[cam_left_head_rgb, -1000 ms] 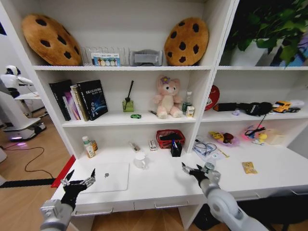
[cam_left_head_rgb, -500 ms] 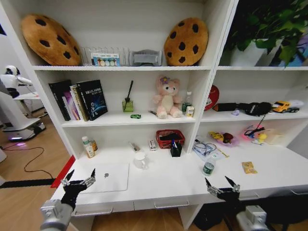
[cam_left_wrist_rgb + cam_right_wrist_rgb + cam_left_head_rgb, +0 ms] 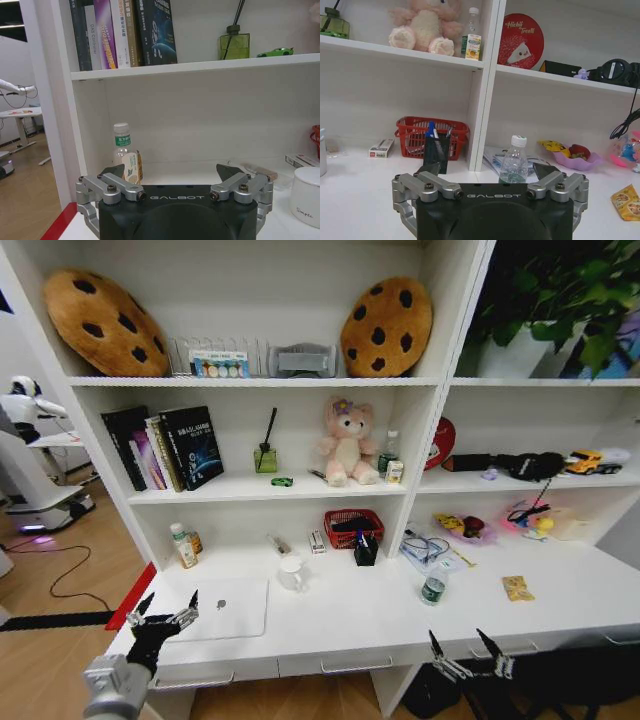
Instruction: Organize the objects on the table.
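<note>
A slim silver laptop lies shut at the left of the white table. My left gripper hovers open over the laptop's left edge, holding nothing. My right gripper is open and empty at the table's front edge. Beyond it stands a small clear bottle with a green label. A yellow snack packet lies to the right. A tiny green toy car sits on the shelf above. Pens stand in a black holder.
A white mug stands to the right of the laptop. A red basket, a small box and two bottles line the back wall. Papers and a pink bowl lie at the right. A pink teddy bear sits on the shelf.
My right arm has drawn back from beside the green-labelled bottle and moved to the table's front edge, leaving the bottle standing. The left arm has not moved.
</note>
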Tool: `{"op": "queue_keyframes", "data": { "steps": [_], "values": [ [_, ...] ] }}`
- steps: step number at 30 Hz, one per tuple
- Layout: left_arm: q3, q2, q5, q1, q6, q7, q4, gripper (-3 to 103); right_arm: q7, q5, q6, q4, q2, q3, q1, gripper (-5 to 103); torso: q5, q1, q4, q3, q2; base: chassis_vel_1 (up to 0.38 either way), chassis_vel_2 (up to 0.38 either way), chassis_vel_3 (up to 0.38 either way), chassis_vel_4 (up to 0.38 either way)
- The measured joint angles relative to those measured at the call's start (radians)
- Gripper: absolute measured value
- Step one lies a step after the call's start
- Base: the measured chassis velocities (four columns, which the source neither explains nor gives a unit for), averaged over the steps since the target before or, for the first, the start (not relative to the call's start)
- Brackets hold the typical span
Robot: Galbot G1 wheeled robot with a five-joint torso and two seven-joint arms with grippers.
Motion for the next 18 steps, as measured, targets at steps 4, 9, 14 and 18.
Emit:
{"op": "queue_keyframes", "data": {
  "steps": [4,9,14,18],
  "values": [
    [0.000,0.000,0.000,0.000,0.000,0.000,0.000,100,0.003,0.017,-0.013,0.007,0.003,-0.001,0.014,100,-0.0001,0.000,-0.0001,0.000,0.000,0.000,0.000,0.000,0.000],
    [0.000,0.000,0.000,0.000,0.000,0.000,0.000,100,0.017,0.027,-0.026,0.010,0.001,-0.019,0.039,100,-0.0002,0.000,-0.0001,0.000,0.000,0.000,0.000,0.000,0.000],
    [0.000,0.000,0.000,0.000,0.000,0.000,0.000,100,0.028,0.023,-0.033,0.008,-0.004,-0.036,0.048,100,-0.0002,0.000,-0.0001,0.000,0.000,-0.065,-0.057,0.065,0.048],
    [0.000,0.000,0.000,0.000,0.000,0.000,0.000,100,0.030,0.022,-0.036,0.002,-0.012,-0.038,0.058,100,0.0003,0.000,0.0003,0.000,0.000,-0.139,-0.143,0.150,0.137]
  ]
}}
